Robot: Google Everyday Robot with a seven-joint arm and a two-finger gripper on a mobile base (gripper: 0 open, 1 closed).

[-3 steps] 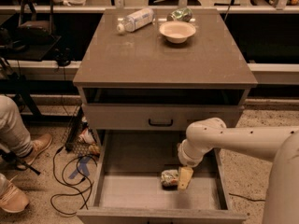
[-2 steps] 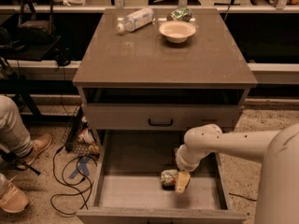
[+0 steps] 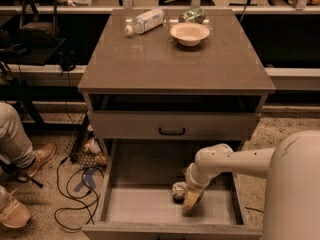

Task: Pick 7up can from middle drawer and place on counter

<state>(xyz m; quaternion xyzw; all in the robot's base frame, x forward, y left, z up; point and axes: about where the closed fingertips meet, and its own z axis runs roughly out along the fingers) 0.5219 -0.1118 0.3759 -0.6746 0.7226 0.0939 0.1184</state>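
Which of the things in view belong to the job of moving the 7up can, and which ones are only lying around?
For the job: 7up can, middle drawer, counter, hand down in the drawer beside the can.
Just lying about: plastic bottle, bowl, green packet, all on the counter; cables on the floor.

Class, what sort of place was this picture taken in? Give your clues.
Probably a robotics lab: loose cables on the floor, and a robot's gripper down in the open middle drawer beside the 7up can.
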